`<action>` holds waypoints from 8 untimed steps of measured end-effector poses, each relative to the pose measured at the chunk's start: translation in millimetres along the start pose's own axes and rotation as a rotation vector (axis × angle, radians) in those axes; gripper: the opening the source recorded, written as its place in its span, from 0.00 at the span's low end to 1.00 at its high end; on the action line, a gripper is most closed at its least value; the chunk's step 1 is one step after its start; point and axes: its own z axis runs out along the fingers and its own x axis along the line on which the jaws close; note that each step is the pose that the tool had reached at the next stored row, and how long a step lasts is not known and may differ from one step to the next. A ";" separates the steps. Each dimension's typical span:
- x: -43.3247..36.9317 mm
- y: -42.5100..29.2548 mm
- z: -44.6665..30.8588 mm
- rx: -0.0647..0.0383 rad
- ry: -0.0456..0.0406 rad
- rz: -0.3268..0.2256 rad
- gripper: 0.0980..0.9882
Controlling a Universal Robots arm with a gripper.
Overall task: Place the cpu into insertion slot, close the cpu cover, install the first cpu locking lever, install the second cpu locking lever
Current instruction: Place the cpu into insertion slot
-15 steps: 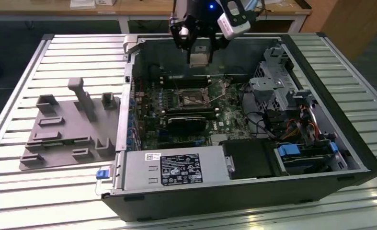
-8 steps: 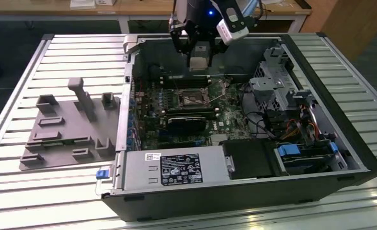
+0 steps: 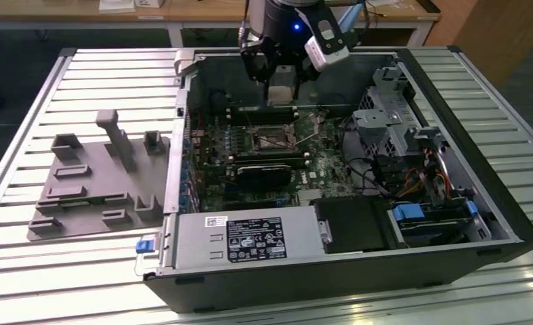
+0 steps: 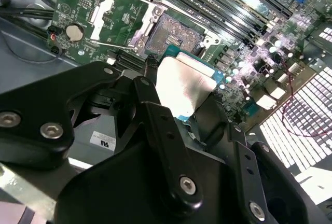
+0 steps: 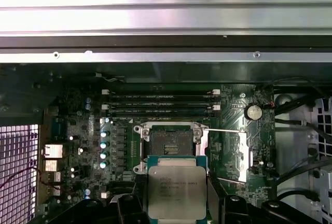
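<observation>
My gripper [image 3: 282, 76] hangs over the open computer case, shut on the cpu [image 3: 282, 95], a flat square chip with a silvery top. In both wrist views the cpu [image 5: 176, 190] [image 4: 182, 81] sits between the black fingers [image 4: 150, 105], held above the motherboard and apart from it. The insertion slot [image 5: 168, 143] [image 4: 174, 37] [image 3: 271, 140] lies bare, with a dark centre, just beyond the chip's edge. The cpu cover [image 5: 241, 151] [image 4: 111, 11] is swung open beside the slot. A thin locking lever [image 5: 223, 129] [image 4: 116, 44] stands released next to it.
The case walls [image 3: 180, 101] ring the board. Memory slots [image 5: 161, 105] run beside the socket. A black block [image 3: 261, 172], the power supply [image 3: 248, 237], the drive cage [image 3: 397, 118] and cables [image 3: 374, 176] crowd the case. A grey fixture [image 3: 95, 183] lies on the slatted table at the exterior view's left.
</observation>
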 end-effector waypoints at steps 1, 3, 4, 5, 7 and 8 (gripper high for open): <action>0.0 -0.1 1.8 0.000 0.0000 0.000 0.49; -0.1 -0.5 5.0 0.000 0.0000 0.000 0.49; -0.1 -0.6 6.7 0.000 -0.0001 0.000 0.49; -0.2 -0.7 8.3 0.000 0.0000 0.000 0.49; -0.2 -1.0 11.9 0.000 0.0000 0.000 0.49; -0.3 -1.2 13.7 0.000 0.0000 0.000 0.49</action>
